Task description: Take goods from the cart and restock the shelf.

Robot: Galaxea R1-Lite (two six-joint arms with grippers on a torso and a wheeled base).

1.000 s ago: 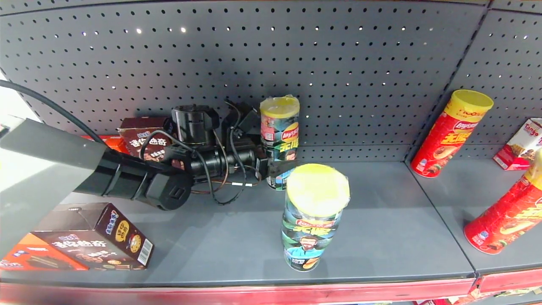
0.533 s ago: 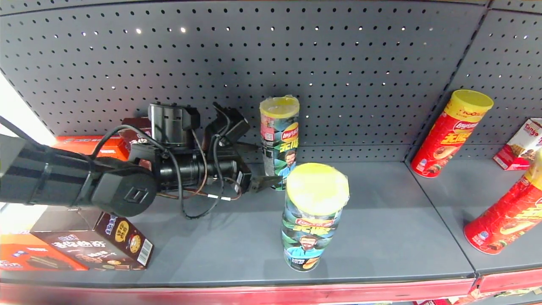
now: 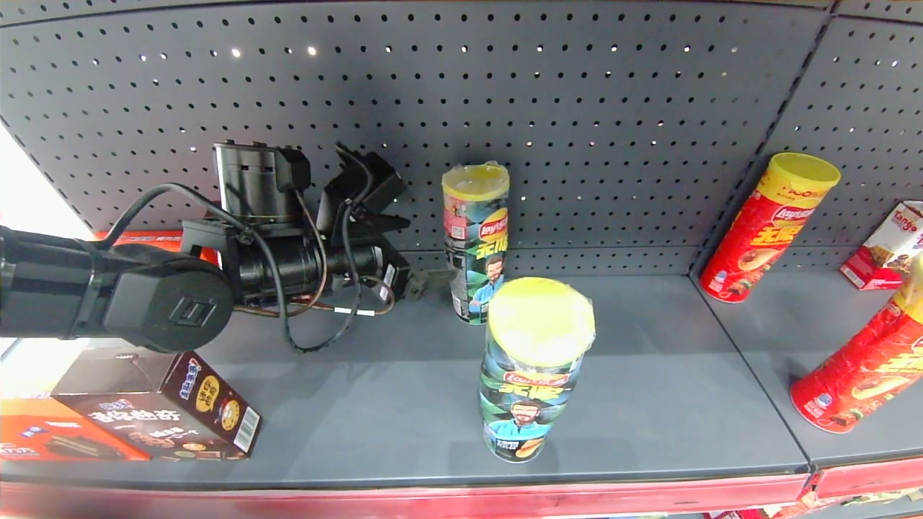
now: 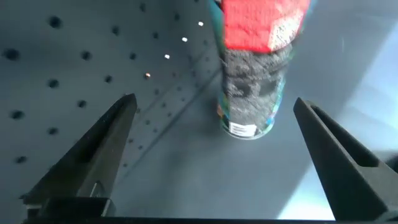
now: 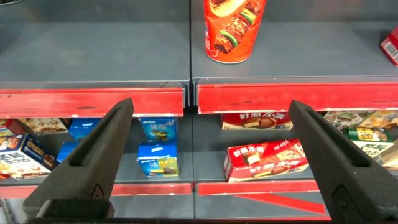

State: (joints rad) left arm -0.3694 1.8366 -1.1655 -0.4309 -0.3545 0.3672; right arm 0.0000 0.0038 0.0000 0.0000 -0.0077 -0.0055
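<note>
- The rear can point(image 3: 476, 241) stands upright at the back of the shelf point(image 3: 649, 375), close to the pegboard point(image 3: 577, 108). Nothing grips it.
- A second can point(image 3: 537, 367) of the same kind stands upright nearer the shelf's front edge, apart from the first.
- The left end effector point(image 3: 427, 252) sits just beside the rear can on its left, level with the lower half. In the left wrist view its fingers are spread wide point(image 4: 214, 102), and the can point(image 4: 252, 74) lies ahead of them, not between them.
- The right end effector point(image 5: 210, 106) is also spread wide and holds nothing. It hangs before lower shelves, above which a red can point(image 5: 233, 31) stands.
- Farther out, red cans point(image 3: 768, 227) lean on the next bay to the right, and boxes point(image 3: 166, 411) lie at the left.
- Step in hand, as I judge it: this can is placed and let go.
- The next move calls for drawing the left arm straight back, clear of both cans, then going to the cart for more goods.
</note>
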